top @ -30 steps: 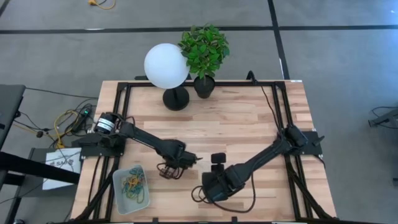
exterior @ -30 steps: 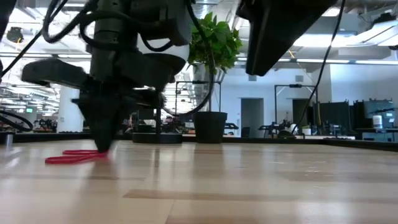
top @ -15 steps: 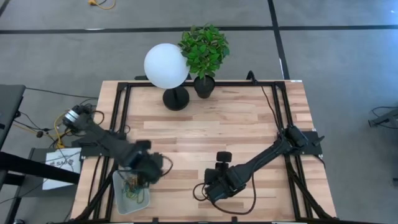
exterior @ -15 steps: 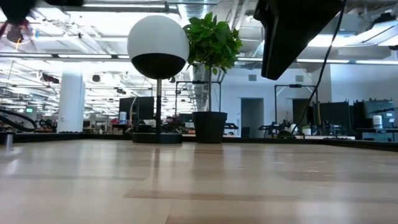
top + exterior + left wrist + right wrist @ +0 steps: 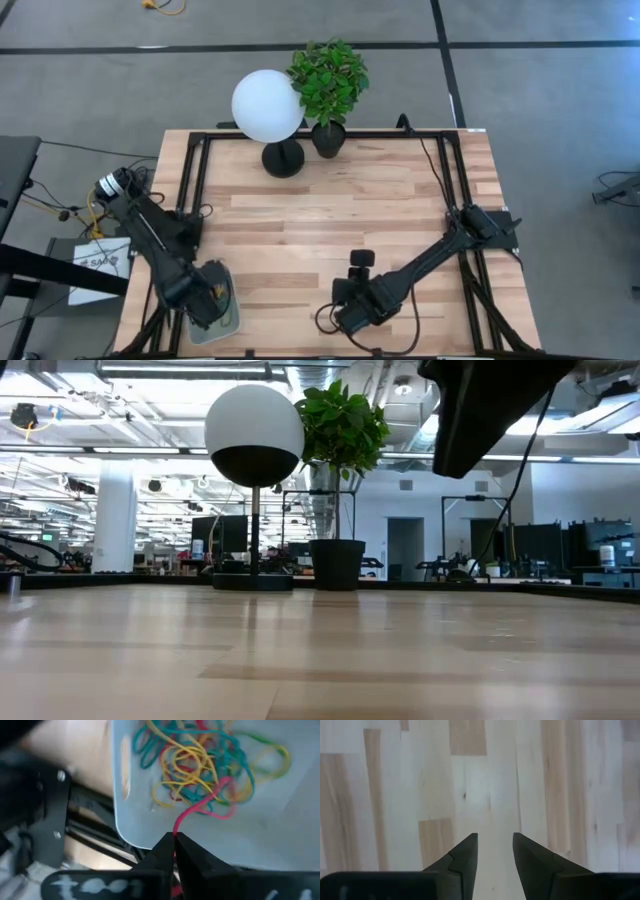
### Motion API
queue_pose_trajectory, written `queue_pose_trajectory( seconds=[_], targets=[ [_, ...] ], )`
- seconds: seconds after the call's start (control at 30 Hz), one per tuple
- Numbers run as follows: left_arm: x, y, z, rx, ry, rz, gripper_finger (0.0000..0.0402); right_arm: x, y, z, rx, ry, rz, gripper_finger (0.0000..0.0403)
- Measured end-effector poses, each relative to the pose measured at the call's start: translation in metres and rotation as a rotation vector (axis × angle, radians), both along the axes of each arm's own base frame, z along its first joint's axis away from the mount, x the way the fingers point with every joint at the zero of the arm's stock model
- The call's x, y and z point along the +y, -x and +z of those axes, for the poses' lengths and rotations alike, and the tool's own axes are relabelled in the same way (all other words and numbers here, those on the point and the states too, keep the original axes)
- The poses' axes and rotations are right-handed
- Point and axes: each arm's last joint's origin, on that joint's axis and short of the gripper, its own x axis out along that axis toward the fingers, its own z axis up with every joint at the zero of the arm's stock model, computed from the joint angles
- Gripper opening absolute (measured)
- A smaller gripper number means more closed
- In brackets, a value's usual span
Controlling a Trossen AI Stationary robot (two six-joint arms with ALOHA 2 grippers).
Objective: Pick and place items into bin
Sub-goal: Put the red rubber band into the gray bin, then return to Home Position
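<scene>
The bin [image 5: 228, 292] is a pale tray at the table's near left corner. It holds a tangle of yellow, teal, green and red rubber bands [image 5: 200, 760]. My left gripper [image 5: 174, 837] hangs over the bin [image 5: 280, 820], shut on one red band [image 5: 200, 807]. In the high view the left gripper [image 5: 205, 303] covers most of the tray. My right gripper [image 5: 495, 842] stands open over bare wood near the table's near middle [image 5: 345, 315], with nothing between its fingers. My left gripper pinches one end of the red band [image 5: 176, 827] between its two fingertips, which point down from above. The band hangs slack below the fingers. Its lower end [image 5: 225, 782] reaches the heap in the bin; whether it rests there I cannot tell.
A white globe lamp [image 5: 267, 105] and a potted plant [image 5: 328, 78] stand at the table's far edge. A black frame rail [image 5: 50, 820] runs just outside the bin. Cables [image 5: 105, 195] lie off the table's left side. Bare wood [image 5: 340, 220] spans the middle.
My left gripper has lifted the red band off the table's middle left, swung toward the near left corner and rolled its wrist. It now hangs over the bin, with the band clear of the table. My right gripper has kept its place.
</scene>
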Motion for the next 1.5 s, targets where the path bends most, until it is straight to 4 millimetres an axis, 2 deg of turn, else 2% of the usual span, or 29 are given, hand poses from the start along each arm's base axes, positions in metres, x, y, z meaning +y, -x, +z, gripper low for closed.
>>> queue_pose_trajectory(
  seconds=[0.1, 0.47, 0.63, 0.77, 0.87, 1.03, 1.17, 1.23, 1.33, 1.43, 1.5],
  targets=[
    [0.0, -0.001, -0.007, -0.042, -0.029, 0.069, 0.001, 0.002, 0.0, 0.001, -0.029, 0.021, 0.003, 0.0118],
    [0.003, -0.007, -0.012, -0.136, -0.069, 0.037, 0.0073, 0.001, -0.002, 0.001, -0.049, 0.027, -0.002, 0.0118],
    [0.003, -0.008, -0.012, -0.14, -0.06, -0.009, 0.0083, -0.001, -0.015, 0.002, -0.135, -0.033, -0.024, 0.0118],
    [0.002, -0.011, -0.012, -0.204, -0.083, 0.034, 0.0083, -0.007, -0.027, 0.004, -0.174, -0.041, 0.043, 0.0118],
    [0.003, -0.011, -0.012, -0.234, -0.104, -0.036, 0.0084, -0.012, -0.038, 0.006, -0.231, -0.065, 0.044, 0.0118],
    [0.008, -0.017, -0.01, -0.442, -0.291, -0.15, 0.0084, -0.023, -0.047, 0.006, -0.19, -0.158, 0.064, 0.0118],
    [0.018, -0.029, -0.005, -0.611, -0.45, -0.104, 0.0084, -0.032, -0.052, 0.01, -0.162, -0.221, 0.053, 0.0118],
    [0.025, -0.035, 0.003, -0.651, -0.468, -0.064, 0.0084, -0.037, -0.053, 0.019, -0.136, -0.229, 0.046, 0.0118],
    [0.043, -0.04, 0.026, -0.691, -0.442, -0.029, 0.0084, -0.043, -0.049, 0.046, -0.108, -0.196, 0.028, 0.0118],
    [0.068, -0.033, 0.063, -0.803, -0.397, 0.031, 0.0084, -0.049, -0.039, 0.083, -0.139, -0.147, 0.014, 0.0118],
    [0.087, -0.024, 0.09, -0.921, -0.376, 0.085, 0.0084, -0.052, -0.025, 0.11, -0.166, -0.11, 0.009, 0.0118]
  ],
)
